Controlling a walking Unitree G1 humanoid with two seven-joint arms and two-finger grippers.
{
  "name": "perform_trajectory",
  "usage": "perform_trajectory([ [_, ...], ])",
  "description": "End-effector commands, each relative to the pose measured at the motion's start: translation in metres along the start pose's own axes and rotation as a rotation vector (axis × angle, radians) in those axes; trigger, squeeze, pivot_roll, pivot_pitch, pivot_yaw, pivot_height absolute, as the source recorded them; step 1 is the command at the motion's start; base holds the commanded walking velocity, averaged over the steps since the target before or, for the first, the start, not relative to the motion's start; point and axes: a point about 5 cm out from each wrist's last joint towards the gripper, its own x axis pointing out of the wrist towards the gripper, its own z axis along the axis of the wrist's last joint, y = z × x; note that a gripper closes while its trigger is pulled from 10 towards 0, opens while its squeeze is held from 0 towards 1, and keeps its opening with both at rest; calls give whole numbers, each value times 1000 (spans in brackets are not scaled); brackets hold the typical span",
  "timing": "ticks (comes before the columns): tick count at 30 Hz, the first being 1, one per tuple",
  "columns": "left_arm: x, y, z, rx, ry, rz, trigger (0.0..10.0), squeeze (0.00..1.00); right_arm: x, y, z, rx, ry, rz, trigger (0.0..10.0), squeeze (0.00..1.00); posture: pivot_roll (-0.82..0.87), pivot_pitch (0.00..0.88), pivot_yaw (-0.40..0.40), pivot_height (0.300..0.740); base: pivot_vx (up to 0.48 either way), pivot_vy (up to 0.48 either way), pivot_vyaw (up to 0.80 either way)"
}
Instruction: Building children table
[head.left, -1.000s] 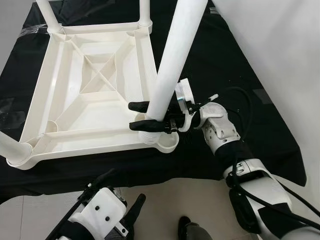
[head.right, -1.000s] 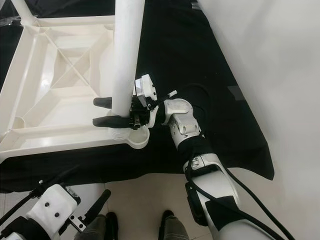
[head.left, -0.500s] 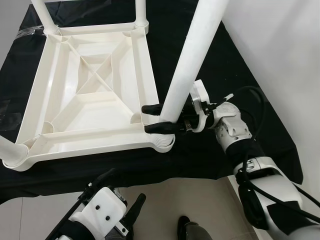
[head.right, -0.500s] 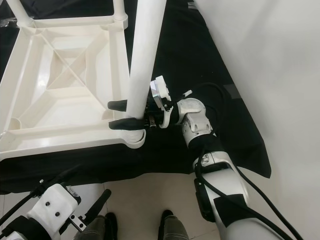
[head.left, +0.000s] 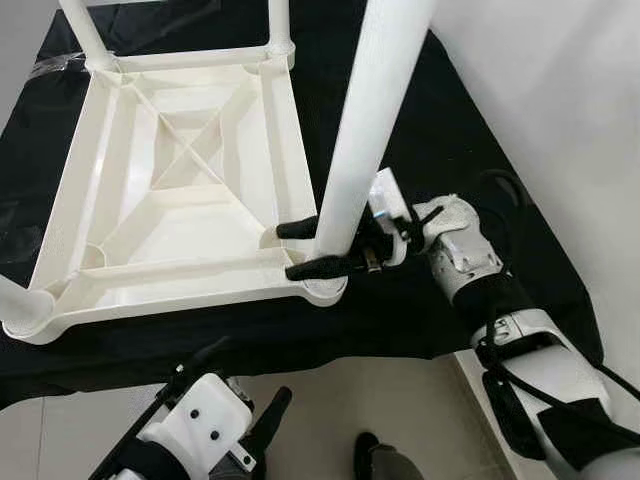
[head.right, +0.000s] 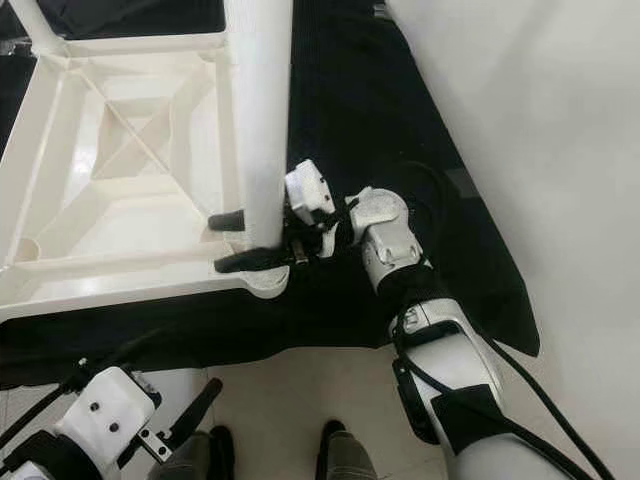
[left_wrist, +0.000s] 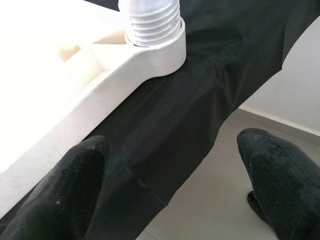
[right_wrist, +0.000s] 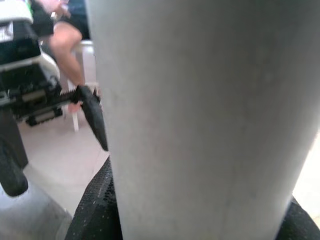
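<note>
We are gripping the table leg at the near right corner.
Our right gripper (head.left: 312, 248) is clamping the white plastic leg (head.left: 365, 120) above the corner socket of the upturned white plastic tabletop (head.left: 150, 275) on the black cloth (head.left: 440, 110); our left gripper (left_wrist: 170, 185) is hanging open by the table's near edge.

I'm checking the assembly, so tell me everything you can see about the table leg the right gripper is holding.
The leg is a plain white tube, plastic by its look, smooth and round, leaning slightly as it rises out of frame. Its lower end has ridged threads and sits in the round corner socket of the upturned tabletop. The right gripper clamps it just above the socket, one black finger on each side. Whether it is fully screwed in cannot be told.
</note>
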Motion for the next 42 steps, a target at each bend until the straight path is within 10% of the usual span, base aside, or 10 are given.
perform_trajectory([
  [1,0,-2,-5,-17,25,-12,10000,0,11,15,-27,111,70,77,10000,0,189,316,-8,740,0,0,0],
  [13,-1,-2,-5,-18,24,-10,10000,0,15,7,-25,145,80,85,10000,0,190,317,-10,740,0,0,0],
  [22,0,-2,-5,-19,23,-8,10000,0,11,-6,-18,189,-86,-72,10000,0,186,318,-15,740,0,0,0],
  [33,2,-1,-7,-19,24,-13,10000,0,12,1,-37,155,-37,-265,10000,0,168,311,-10,740,0,0,0],
  [40,3,-2,-9,-22,25,-11,10000,0,8,2,-63,274,182,-754,10000,0,134,301,-30,740,0,0,0],
  [42,4,-3,-10,-25,24,-11,10000,0,17,31,-70,400,270,-1194,10000,0,122,297,-32,740,0,0,0],
])
